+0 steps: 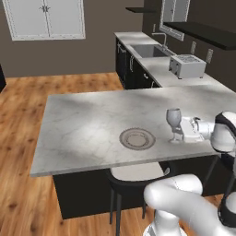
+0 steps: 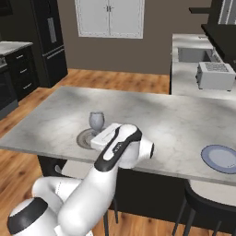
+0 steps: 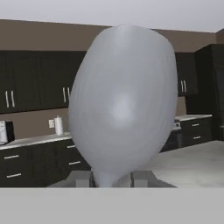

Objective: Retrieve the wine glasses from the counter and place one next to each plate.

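A translucent grey-blue wine glass [image 1: 174, 118] stands upright just right of the beige plate [image 1: 137, 138] on the marble island top [image 1: 83, 124]. My gripper [image 1: 179, 132] reaches in from the right, shut on its stem. In the hand view the glass bowl [image 3: 124, 100] looms close above the two fingertips [image 3: 81, 178], which flank the stem. From the right base the same wine glass [image 2: 96, 120] rises behind my hand, beside the beige plate [image 2: 85, 138], and the blue-grey plate [image 2: 220, 158] lies far right near the island's front edge. I cannot tell whether the foot touches the top.
The counter [image 1: 159, 70] at the back right carries a sink [image 1: 147, 50] and a white toaster [image 1: 187, 66]. Stools [image 1: 136, 177] stand under the island's near edge. Wooden floor opens to the left.
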You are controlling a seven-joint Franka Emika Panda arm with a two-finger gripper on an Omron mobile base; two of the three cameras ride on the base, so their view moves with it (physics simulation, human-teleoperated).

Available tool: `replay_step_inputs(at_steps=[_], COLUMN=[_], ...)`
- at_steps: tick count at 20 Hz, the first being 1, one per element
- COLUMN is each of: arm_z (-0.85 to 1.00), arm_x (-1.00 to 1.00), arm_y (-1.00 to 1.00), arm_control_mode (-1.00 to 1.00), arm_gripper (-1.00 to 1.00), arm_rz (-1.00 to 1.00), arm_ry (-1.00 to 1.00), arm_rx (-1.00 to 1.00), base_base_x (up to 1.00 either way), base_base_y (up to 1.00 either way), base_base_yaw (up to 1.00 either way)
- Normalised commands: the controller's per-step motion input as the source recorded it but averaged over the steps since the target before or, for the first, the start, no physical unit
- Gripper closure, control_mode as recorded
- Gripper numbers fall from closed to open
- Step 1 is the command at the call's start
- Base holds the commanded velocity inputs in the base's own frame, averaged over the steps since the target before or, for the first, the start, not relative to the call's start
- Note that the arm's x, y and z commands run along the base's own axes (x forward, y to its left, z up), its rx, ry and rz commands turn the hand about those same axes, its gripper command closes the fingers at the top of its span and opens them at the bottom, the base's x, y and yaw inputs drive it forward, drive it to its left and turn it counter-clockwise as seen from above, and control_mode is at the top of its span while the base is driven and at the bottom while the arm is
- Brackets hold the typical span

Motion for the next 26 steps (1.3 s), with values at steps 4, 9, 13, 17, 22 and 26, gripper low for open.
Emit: replay_step_inputs(at_steps=[4,9,13,17,22,26], arm_z=[-0.49,-0.21,-0.69,-0.61,-0.2,-0.15], arm_x=[0.95,0.72,0.41,0.35,0.37,0.28], arm_y=[0.03,-0.27,-0.42,-0.22,0.0,-0.01], arm_control_mode=[-1.0,-1.0,-1.0,-1.0,-1.0,-1.0], arm_gripper=[1.0,1.0,1.0,1.0,1.0,1.0], arm_rz=[-0.1,-0.03,-0.01,-0.01,-0.05,-0.04], arm_ry=[0.01,0.0,0.0,-0.03,-0.1,-0.09], arm_rx=[-0.13,0.0,0.0,-0.06,-0.15,-0.12], base_base_x=[0.0,0.0,0.0,0.0,0.0,0.0], base_base_y=[0.0,0.0,0.0,0.0,0.0,0.0], base_base_yaw=[0.0,0.0,0.0,0.0,0.0,0.0])
